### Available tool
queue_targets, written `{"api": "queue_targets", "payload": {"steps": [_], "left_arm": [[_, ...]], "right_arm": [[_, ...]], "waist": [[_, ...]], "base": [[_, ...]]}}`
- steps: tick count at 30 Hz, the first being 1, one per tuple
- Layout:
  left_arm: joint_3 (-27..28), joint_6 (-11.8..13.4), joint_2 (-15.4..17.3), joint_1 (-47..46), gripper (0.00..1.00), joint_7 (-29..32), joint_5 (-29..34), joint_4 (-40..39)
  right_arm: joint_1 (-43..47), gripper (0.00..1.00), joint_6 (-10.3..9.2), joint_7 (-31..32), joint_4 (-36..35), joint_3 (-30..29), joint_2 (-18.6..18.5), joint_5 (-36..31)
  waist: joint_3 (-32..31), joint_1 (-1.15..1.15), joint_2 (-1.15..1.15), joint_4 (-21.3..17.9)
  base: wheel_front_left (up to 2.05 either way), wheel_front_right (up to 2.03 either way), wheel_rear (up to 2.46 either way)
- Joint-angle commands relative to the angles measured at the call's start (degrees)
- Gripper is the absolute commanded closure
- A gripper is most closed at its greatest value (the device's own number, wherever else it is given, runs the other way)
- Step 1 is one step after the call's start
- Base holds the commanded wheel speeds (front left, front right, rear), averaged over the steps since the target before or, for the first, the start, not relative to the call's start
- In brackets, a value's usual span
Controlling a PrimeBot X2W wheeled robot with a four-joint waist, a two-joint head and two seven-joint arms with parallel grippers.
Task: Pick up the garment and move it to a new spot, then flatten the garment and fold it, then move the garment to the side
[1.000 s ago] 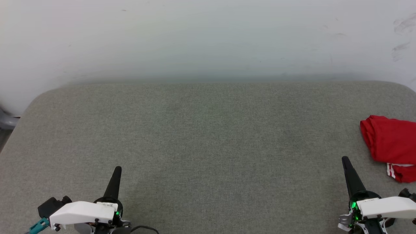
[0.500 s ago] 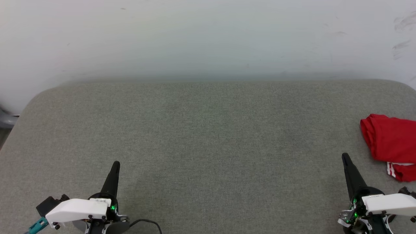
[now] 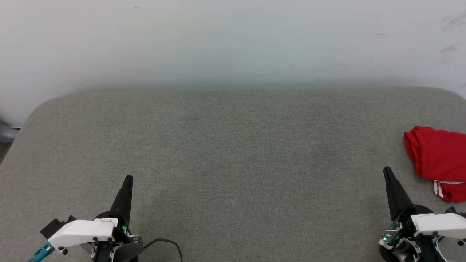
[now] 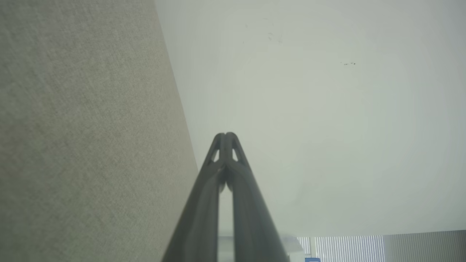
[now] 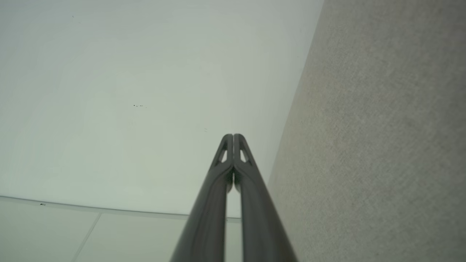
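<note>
The garment (image 3: 438, 157), a red bundle with a strip of red-and-white striped trim at its lower edge, lies on the grey cushion at the far right of the head view, partly cut off by the frame. My right gripper (image 3: 387, 171) is shut and empty, a short way to the lower left of the garment, not touching it. My left gripper (image 3: 128, 179) is shut and empty at the lower left, far from the garment. Each wrist view shows its own fingers pressed together: the left gripper (image 4: 225, 135) and the right gripper (image 5: 233, 136), with nothing between them.
The grey fabric cushion (image 3: 233, 156) spans the head view, with rounded far corners against a pale wall (image 3: 233, 40). A black cable (image 3: 165, 243) loops by the left wrist. A grey object (image 3: 6, 133) sits beyond the cushion's left edge.
Both gripper tips sit slightly higher in the head view than a second ago, and the cushion and garment have shifted a little too, so the camera has moved. Both grippers stay shut.
</note>
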Motion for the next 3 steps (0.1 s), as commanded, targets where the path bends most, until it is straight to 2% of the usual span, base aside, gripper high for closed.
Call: {"api": "queue_targets", "payload": {"steps": [1,3], "left_arm": [[0.3,-0.38,-0.06,-1.09,1.0,0.49,-1.4,0.14],[0.42,-0.49,-0.07,-1.23,1.0,0.7,-2.19,0.26]], "right_arm": [[-1.24,1.0,-0.02,0.46,0.22,-0.14,0.05,1.36],[-1.4,1.0,-0.02,0.7,0.35,-0.22,0.08,2.16]], "waist": [[0.05,0.0,0.0,-0.01],[0.11,0.0,0.0,-0.02]], "base": [[0.0,0.0,0.0],[0.0,0.0,0.0]]}}
